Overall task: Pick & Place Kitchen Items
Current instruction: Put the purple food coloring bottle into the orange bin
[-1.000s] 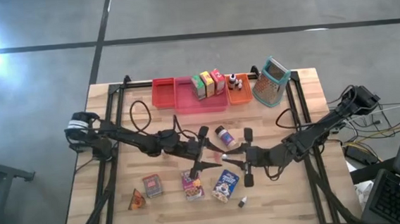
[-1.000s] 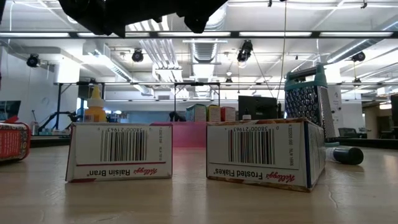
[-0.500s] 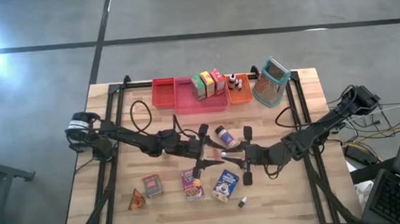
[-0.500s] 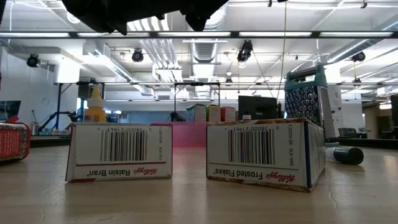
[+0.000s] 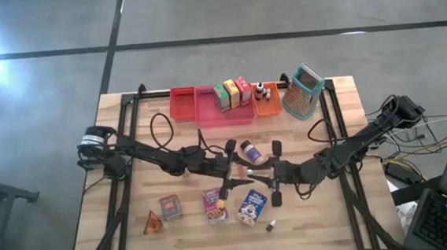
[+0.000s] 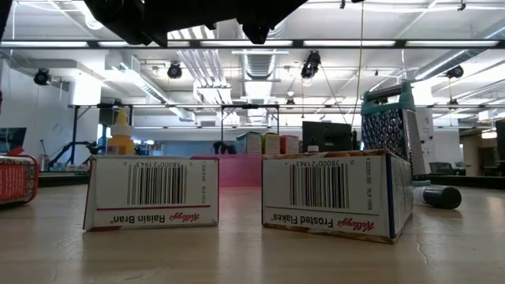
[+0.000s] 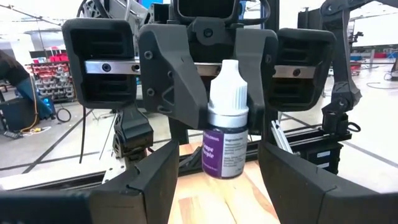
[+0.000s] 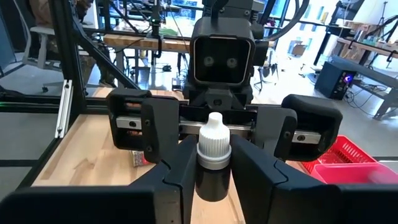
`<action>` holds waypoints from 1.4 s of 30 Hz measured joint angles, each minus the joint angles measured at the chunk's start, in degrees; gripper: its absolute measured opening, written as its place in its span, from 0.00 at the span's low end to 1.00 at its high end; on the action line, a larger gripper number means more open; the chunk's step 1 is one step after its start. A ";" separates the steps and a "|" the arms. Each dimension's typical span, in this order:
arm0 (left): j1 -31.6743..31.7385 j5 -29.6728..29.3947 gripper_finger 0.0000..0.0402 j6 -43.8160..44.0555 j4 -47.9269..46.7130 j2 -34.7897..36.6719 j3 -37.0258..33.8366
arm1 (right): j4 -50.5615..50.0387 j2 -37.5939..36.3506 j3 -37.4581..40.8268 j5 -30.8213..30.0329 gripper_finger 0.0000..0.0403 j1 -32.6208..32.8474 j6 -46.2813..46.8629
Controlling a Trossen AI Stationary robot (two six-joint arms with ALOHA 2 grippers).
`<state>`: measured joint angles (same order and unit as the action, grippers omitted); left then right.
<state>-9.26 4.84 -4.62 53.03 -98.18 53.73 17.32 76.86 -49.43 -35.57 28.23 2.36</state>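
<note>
High view: a pale wooden table (image 5: 350,132) of planks, framed by black rails, with two dark jointed arms meeting near its middle. The right gripper (image 5: 260,173) and the left gripper (image 5: 231,168) face each other, fingertips almost touching.

Between them is a small dropper bottle (image 7: 227,127): a ribbed white conical cap, a grey collar and a purple label on a cylindrical body. Its long axis stands upright, with the cap pointing up. In the left wrist view the right gripper's matte black fingers (image 7: 175,81) clamp the bottle on both sides, so that claw is narrow and holding the bottle above the wood. The left gripper's fingers (image 7: 146,180) stand apart on either side of it, about half open; I cannot tell whether they touch it.

At the table's far edge lie long plastic tray bins (image 5: 206,104) in red, pink and orange. Three small boxes (image 5: 232,94) in green, yellow and red stand upright in the pink one. A metal box grater (image 5: 303,92) with a teal handle lies just beside the bins.

Near the front edge a purple Raisin Bran box (image 6: 151,192) and a blue Frosted Flakes box (image 6: 335,193) lie flat, their barcoded ends facing the low camera. A red box (image 5: 170,207) and an orange wedge (image 5: 152,222) lie to their left. A small round jar (image 5: 250,149) sits just behind the grippers.
</note>
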 joint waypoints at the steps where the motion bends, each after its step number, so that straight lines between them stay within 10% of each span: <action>1: 0.00 0.00 0.56 0.02 -0.01 -0.02 0.03 | -0.05 0.00 0.00 0.01 0.20 0.00 -0.01; 42: 0.00 0.02 0.24 0.77 0.00 0.05 0.29 | -1.25 -0.02 0.04 0.22 0.23 -0.04 0.83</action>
<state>-9.26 4.86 -3.85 53.04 -98.13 54.02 16.08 76.84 -49.39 -35.35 28.18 3.20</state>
